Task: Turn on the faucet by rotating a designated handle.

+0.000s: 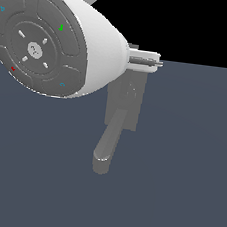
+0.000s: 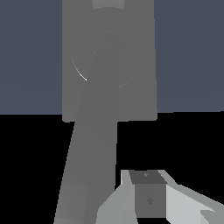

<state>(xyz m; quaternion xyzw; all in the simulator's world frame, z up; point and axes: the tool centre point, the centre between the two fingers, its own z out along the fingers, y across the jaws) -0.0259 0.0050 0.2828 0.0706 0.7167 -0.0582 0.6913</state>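
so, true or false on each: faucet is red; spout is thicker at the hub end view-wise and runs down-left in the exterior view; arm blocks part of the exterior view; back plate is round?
1. The faucet is red. False: it is matte grey.
2. In the exterior view the spout runs down and toward that view's left. True.
3. A white arm link fills the exterior view's upper left. True.
4. The back plate is round. False: it is a flat rectangle.

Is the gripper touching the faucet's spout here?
Cannot tell. In the wrist view one gripper fingertip sits right beside the spout with no plain gap or contact; in the exterior view the arm hides part of the gripper.
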